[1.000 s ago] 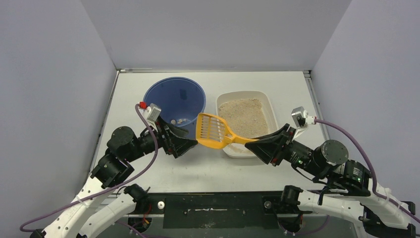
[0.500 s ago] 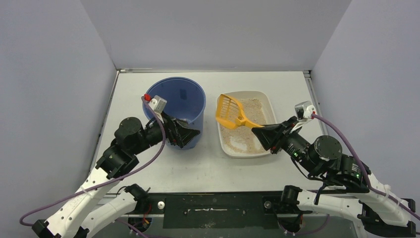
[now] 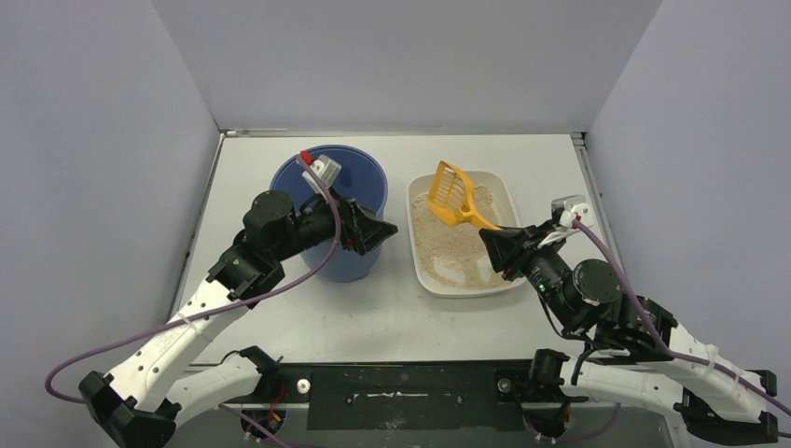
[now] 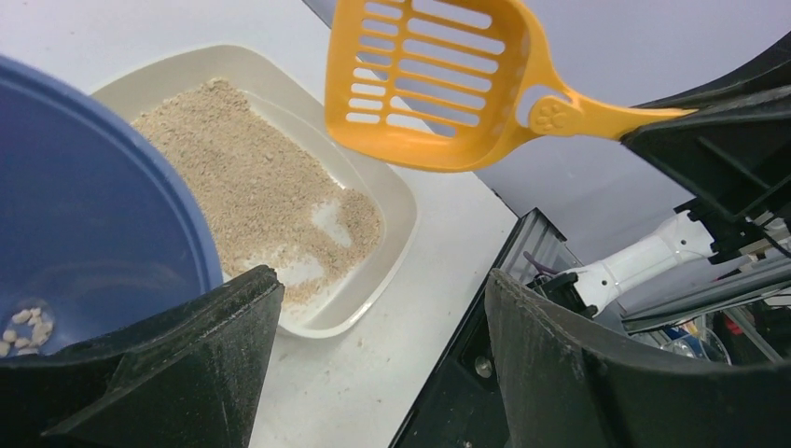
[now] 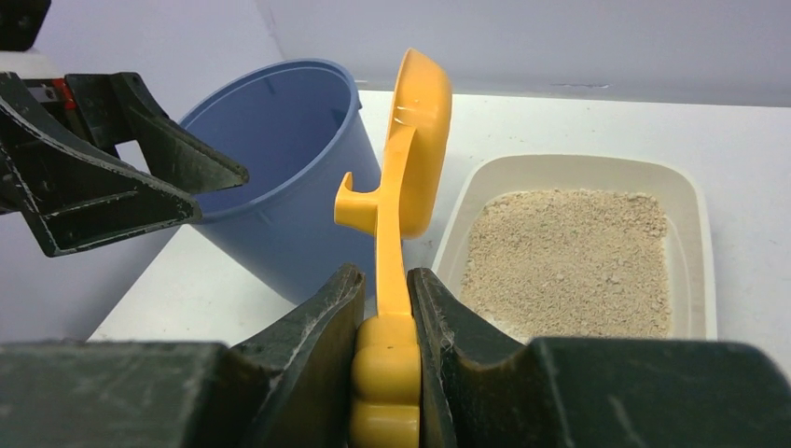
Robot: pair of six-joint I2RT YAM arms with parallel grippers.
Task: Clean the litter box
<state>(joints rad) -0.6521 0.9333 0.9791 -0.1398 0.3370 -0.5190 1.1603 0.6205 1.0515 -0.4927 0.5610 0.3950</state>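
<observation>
- The litter box [image 3: 464,292] sits flat on the white table [image 3: 392,322], a bit right of centre, long side running away from the arms.
- The tan litter [image 3: 462,245] in it is pretty uneven. Most is heaped toward the far end, and a few bare cream patches of floor [image 4: 328,217] show at the near end.
- The orange slotted scoop [image 3: 451,194] is up in the air over the far-left part of the box, clear of the litter. It's turned on its edge, so the right wrist cam sees it side-on, and there's a little paw print where the handle starts.
- The right gripper [image 5: 385,287] has the scoop by the end of its handle, both fingers squeezed tight against it. It hovers over the right side of the box.
- The blue bucket [image 3: 350,257] stands just left of the box with a thin strip of table between them. It stands upright, and there are a few small whitish clumps [image 4: 23,327] at the bottom.
- The left gripper [image 4: 373,364] is at the bucket's right-hand rim with its fingers spread wide and nothing in the gap. One finger is right up against the bucket's edge, but I can't tell if it's actually touching.
</observation>
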